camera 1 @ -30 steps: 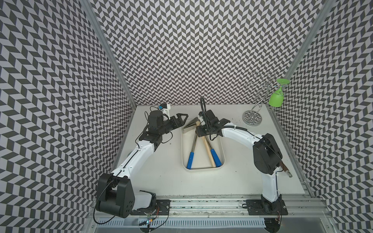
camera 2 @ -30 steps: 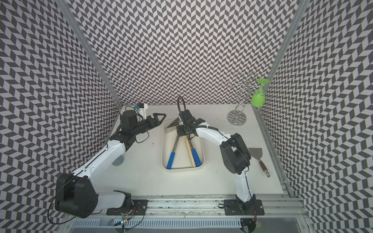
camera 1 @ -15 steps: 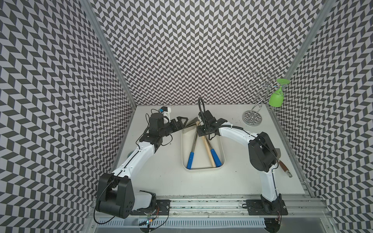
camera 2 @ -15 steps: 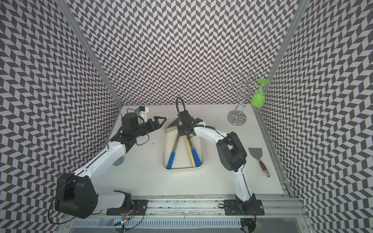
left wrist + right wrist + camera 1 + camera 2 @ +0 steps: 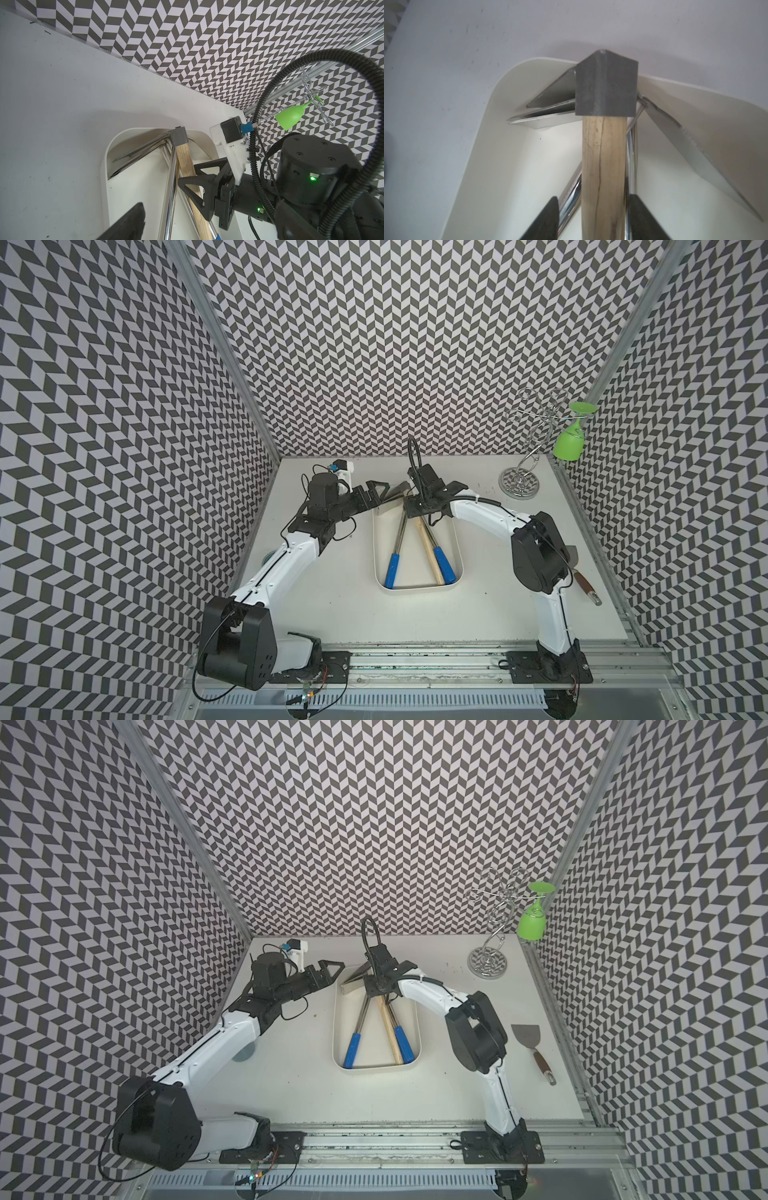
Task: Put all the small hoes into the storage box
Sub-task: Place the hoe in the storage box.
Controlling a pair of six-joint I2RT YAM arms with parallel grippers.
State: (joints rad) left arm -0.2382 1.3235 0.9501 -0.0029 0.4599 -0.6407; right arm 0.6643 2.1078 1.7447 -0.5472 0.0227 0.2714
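Right wrist view: the small hoe (image 5: 604, 145) lay inside the storage box (image 5: 477, 166). Its wooden handle ran down the box's length, and its grey steel socket was propped at the box's far end, above the flat blades of two blue-gripped chrome tools (image 5: 392, 568) that crossed beneath it. The right pincer (image 5: 592, 197) straddled the handle just short of the socket, fingers parted and clear of the wood on both sides. This stance was judged to suit letting go, since the hoe appeared to rest on the box and tools alone. The left pincer (image 5: 379, 494) hung wide open and empty over the box's far left corner, seemingly placed to steady the box or tools.

Hidden or cut off:
- the hoe's blade, behind its socket;
- part of the tool heads, under the right pincer in both top views;
- all but the tips of the left fingers, out of frame in the left wrist view.

Whether the handle's butt touched the box floor could not be told.
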